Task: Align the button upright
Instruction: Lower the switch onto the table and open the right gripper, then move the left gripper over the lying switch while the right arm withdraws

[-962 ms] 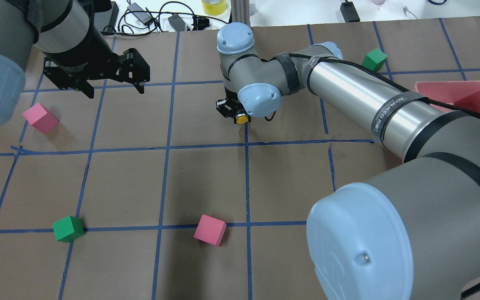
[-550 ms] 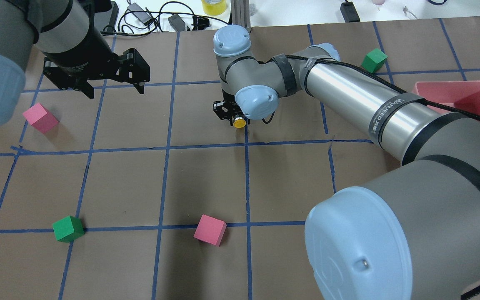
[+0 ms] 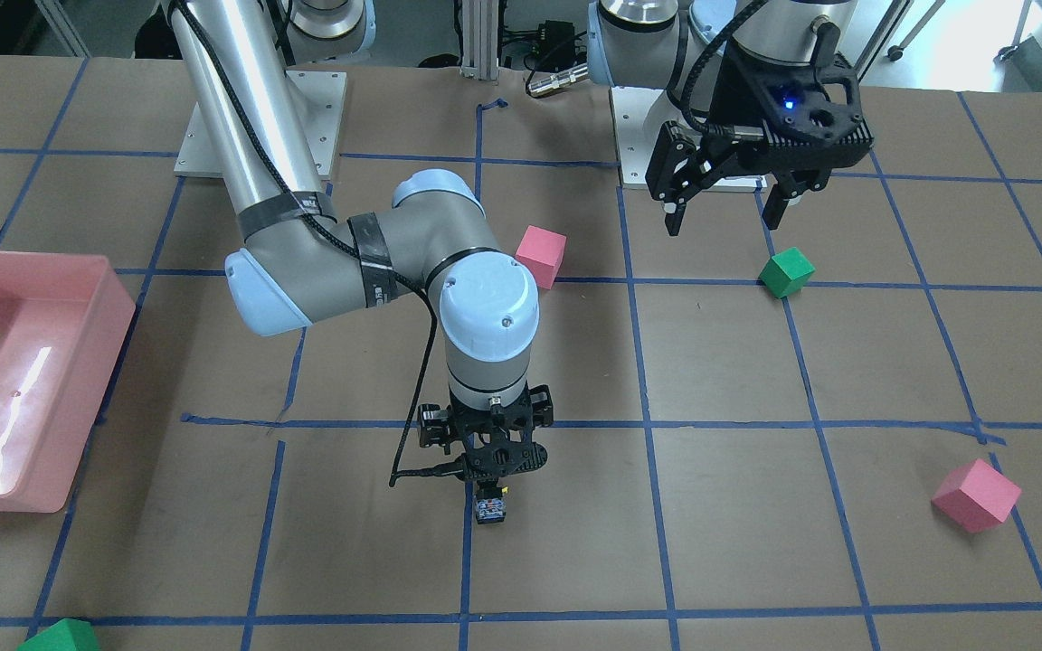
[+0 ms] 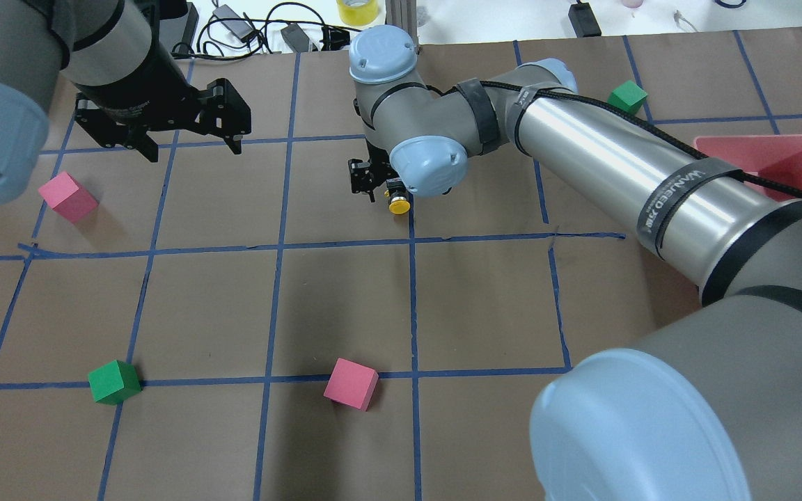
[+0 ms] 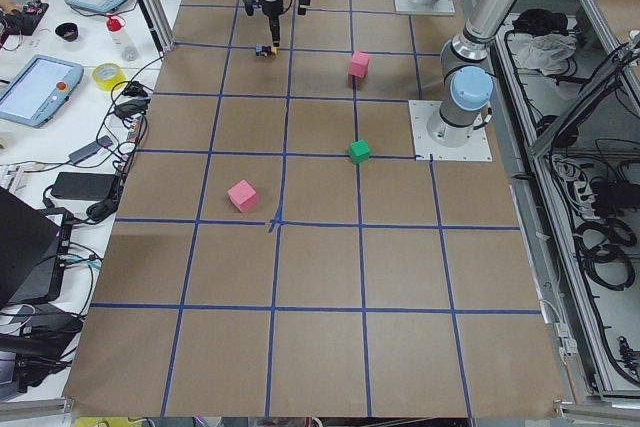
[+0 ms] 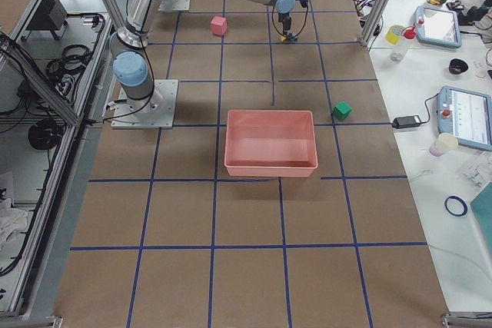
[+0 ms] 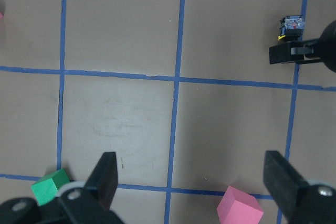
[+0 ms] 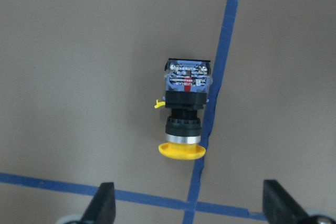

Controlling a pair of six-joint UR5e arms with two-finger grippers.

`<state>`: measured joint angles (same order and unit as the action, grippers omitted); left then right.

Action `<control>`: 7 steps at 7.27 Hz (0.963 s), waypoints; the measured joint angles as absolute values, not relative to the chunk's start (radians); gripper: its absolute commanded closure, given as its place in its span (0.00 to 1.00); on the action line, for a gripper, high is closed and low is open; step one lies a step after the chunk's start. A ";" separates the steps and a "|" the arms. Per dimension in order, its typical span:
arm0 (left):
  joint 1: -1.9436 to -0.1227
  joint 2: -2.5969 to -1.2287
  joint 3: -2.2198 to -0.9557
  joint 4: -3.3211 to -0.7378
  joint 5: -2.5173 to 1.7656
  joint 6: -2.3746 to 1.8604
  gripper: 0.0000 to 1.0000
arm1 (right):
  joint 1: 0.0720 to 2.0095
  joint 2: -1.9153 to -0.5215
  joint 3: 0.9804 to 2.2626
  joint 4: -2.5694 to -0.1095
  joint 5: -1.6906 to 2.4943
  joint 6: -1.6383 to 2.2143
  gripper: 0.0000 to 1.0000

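The button (image 8: 185, 109) lies on its side on the brown table next to a blue tape line. Its yellow cap (image 4: 398, 206) points toward the robot and its base block points away (image 3: 490, 508). My right gripper (image 8: 191, 203) hangs straight above it, open and empty, with the button beyond the fingertips and not between them. The gripper also shows in the front view (image 3: 492, 457) and in the overhead view (image 4: 371, 179). My left gripper (image 4: 192, 151) hovers open and empty at the far left of the table, well away from the button (image 7: 292, 27).
Pink cubes (image 4: 351, 383) (image 4: 67, 197) and green cubes (image 4: 114, 381) (image 4: 626, 97) lie scattered on the gridded table. A pink bin (image 4: 763, 140) stands at the right side. Cables and tools lie beyond the far edge.
My right wrist has risen a little over the button. The button's cap has shifted slightly. The left arm has not moved.
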<state>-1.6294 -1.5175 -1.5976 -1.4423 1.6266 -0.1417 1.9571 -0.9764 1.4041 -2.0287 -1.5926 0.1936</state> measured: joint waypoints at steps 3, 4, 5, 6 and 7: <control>-1.597 -1.554 -1.594 -1.377 1.627 -0.143 0.00 | 1.878 -1.132 1.510 -1.978 -1.609 0.040 0.00; -1.590 -1.578 -1.587 -1.365 1.626 -0.145 0.00 | 1.825 -1.193 1.546 -1.947 -1.609 -0.028 0.00; -1.591 -1.606 -1.602 -1.349 1.618 -0.150 0.00 | 1.772 -1.262 1.577 -1.907 -1.610 -0.094 0.00; -1.594 -1.629 -1.637 -1.290 1.600 -0.159 0.00 | 1.735 -1.332 1.596 -1.850 -1.612 -0.129 0.00; -1.604 -1.649 -1.688 -1.174 1.580 -0.182 0.00 | 1.716 -1.401 1.600 -1.766 -1.619 -0.143 0.00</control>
<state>-1.6043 -1.6486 -1.6877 -1.1743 1.5800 -0.1822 1.7157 -1.4013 1.6003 -1.7661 -1.6189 -0.1431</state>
